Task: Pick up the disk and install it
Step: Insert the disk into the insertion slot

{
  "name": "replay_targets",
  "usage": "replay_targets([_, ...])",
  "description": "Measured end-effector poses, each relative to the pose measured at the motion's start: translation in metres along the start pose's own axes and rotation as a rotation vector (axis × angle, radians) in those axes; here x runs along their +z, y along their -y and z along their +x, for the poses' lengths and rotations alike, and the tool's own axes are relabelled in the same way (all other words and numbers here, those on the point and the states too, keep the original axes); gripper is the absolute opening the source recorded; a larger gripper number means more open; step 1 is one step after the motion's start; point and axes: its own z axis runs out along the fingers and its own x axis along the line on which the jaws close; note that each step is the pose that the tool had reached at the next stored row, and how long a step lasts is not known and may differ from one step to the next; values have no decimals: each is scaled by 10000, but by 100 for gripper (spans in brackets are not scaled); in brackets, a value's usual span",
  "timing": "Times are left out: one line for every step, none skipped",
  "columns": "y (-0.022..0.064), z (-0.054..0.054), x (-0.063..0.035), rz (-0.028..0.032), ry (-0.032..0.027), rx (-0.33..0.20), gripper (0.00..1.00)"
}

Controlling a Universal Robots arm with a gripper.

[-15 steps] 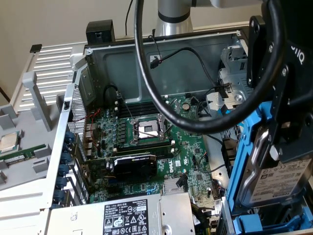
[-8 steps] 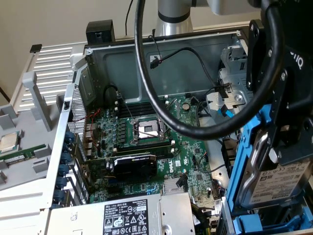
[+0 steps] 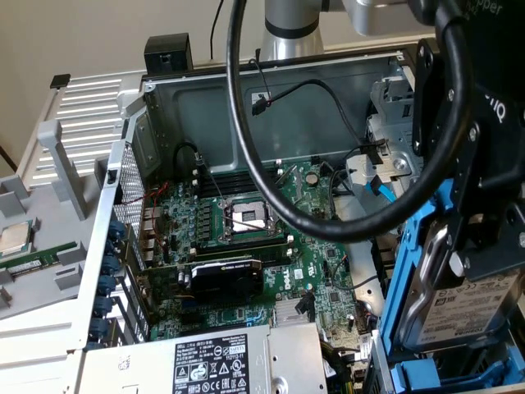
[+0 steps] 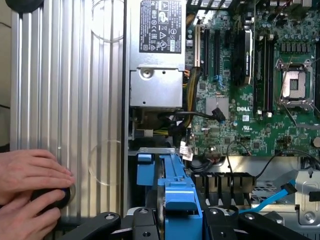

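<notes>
The disk [image 3: 472, 308], a silver-grey drive with a white label in a bright blue carrier frame [image 3: 410, 271], hangs at the exterior view's right, over the open computer case. My gripper [image 3: 474, 256] is shut on it from above. In the wrist view the blue carrier [image 4: 182, 200] shows edge-on between my black fingers [image 4: 145, 225], with the gripper [image 4: 180, 227] closed around it. The metal drive cage [image 3: 394, 123] stands just beyond the disk, and a blue data cable [image 3: 381, 193] lies loose beside it.
The motherboard [image 3: 246, 222] with its empty CPU socket lies in the case floor. The grey power supply box [image 3: 221, 361] sits at the near end. A thick black cable [image 3: 246, 148] loops across the exterior view. A person's hands [image 4: 30, 185] rest on a black knob on the ribbed side panel [image 4: 65, 100].
</notes>
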Motion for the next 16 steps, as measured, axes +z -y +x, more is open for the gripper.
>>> replay_targets([0, -1, 4, 0, 7, 0, 37])
replay_targets([0, -1, 7, 0, 11, 1, 37])
replay_targets([0, -1, 10, 0, 13, 1, 37])
replay_targets([0, -2, 14, 0, 15, 2, 37])
replay_targets([1, -3, 17, 0, 16, 3, 37])
replay_targets([1, -4, 21, 0, 17, 2, 37])
replay_targets([1, -5, 23, 0, 19, 3, 37])
replay_targets([1, -5, 26, 0, 20, 3, 37])
replay_targets([1, -5, 28, -1, 20, 3, 37])
replay_targets([0, -6, 31, -3, 21, 4, 37])
replay_targets([0, -6, 34, -5, 23, 5, 37])
replay_targets([0, -6, 37, -8, 23, 5, 37])
replay_targets([0, -5, 41, -11, 24, 5, 37])
replay_targets([0, -5, 47, -14, 25, 6, 37])
replay_targets([0, -5, 53, -18, 25, 6, 37])
replay_targets([0, -5, 58, -23, 25, 5, 37])
